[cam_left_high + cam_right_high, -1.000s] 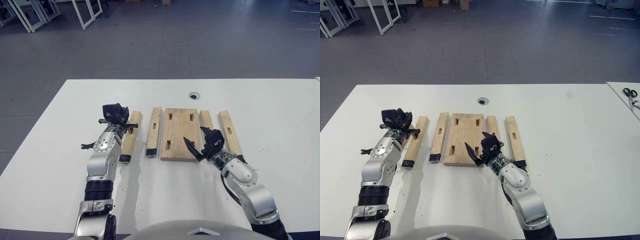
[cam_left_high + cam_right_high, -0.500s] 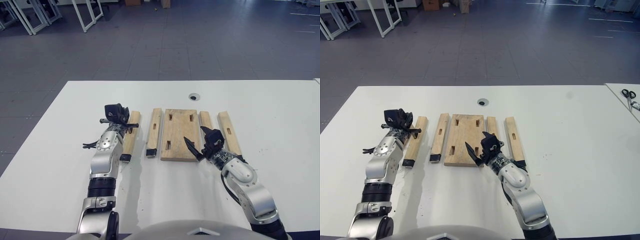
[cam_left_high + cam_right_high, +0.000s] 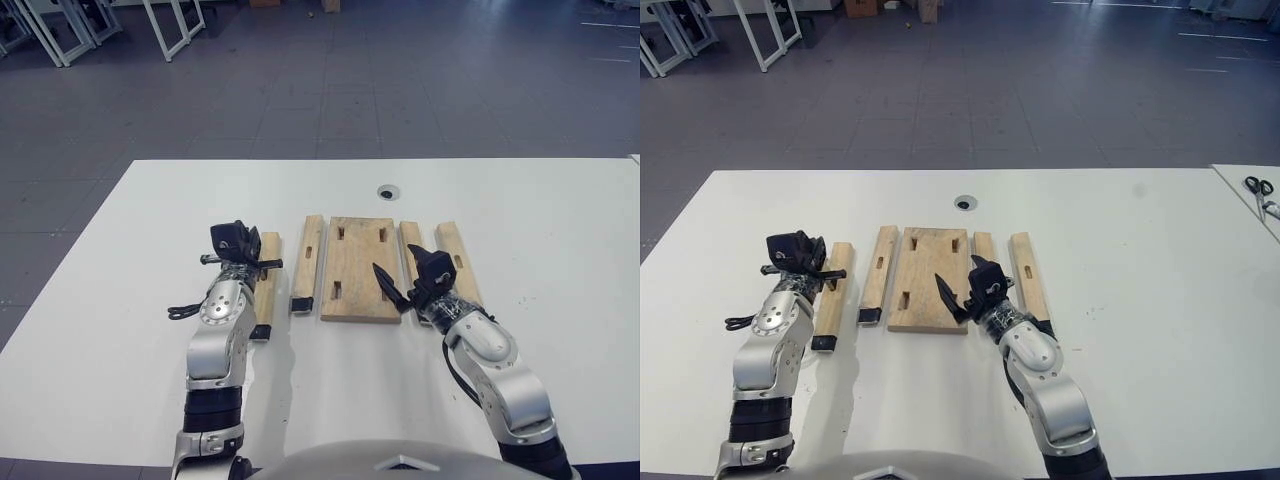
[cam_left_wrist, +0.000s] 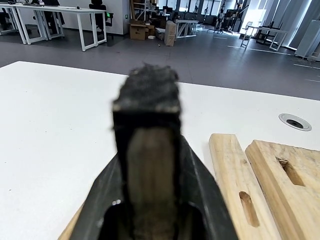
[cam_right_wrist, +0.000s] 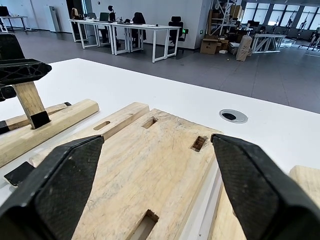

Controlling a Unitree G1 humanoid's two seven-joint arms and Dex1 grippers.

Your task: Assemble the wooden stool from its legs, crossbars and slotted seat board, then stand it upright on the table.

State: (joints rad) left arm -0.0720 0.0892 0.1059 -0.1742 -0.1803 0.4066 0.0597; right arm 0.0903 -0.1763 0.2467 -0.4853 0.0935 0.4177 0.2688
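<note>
One slotted seat board (image 3: 355,262) lies flat on the table (image 3: 550,230), four slots showing. Four long bars flank it, two a side: outer left bar (image 3: 265,287) and inner left bar (image 3: 309,255), both black-tipped at the near end, then inner right bar (image 3: 409,238) and outer right bar (image 3: 458,262). Left gripper (image 3: 240,252) sits over the outer left bar, clamped on a short wooden piece (image 4: 150,170) with a black end. Right gripper (image 3: 398,268) hovers at the board's near right corner, fingers spread wide.
</note>
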